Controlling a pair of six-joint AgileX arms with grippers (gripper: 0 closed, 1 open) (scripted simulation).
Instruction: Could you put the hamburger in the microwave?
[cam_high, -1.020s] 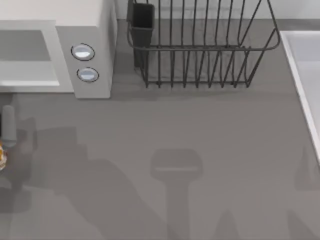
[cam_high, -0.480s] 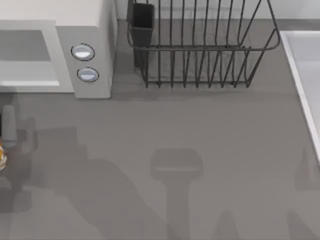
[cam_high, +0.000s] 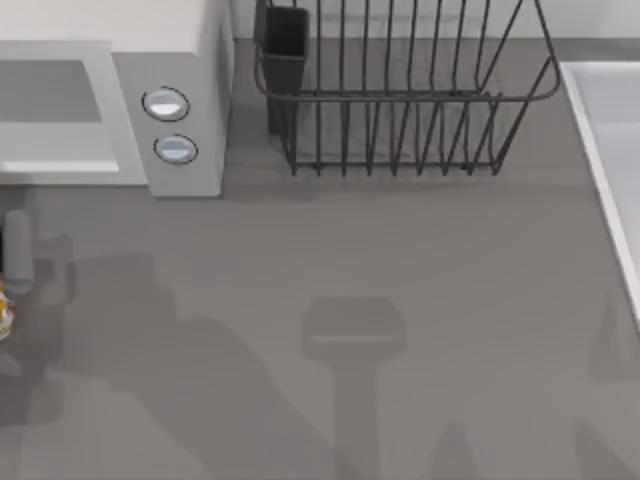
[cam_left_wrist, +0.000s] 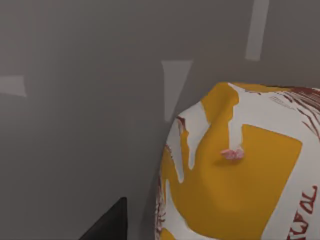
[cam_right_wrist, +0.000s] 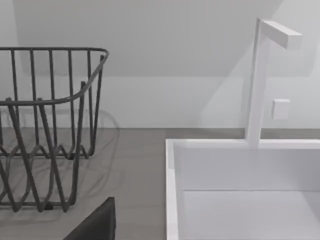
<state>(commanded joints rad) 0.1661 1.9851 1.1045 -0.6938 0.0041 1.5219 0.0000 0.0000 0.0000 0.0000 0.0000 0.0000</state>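
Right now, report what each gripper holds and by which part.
Cannot be told. The hamburger sits at the table's far left edge beside the left arm's dark part, close under the left wrist camera; no grip shows.

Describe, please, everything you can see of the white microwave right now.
The large white boxy microwave stands at the table's far left corner in the top view, left of the dark wire dish rack. Its door looks open onto a grey interior; two round silvery-blue buttons sit stacked on the right panel. Nothing visibly lies inside or touches it.
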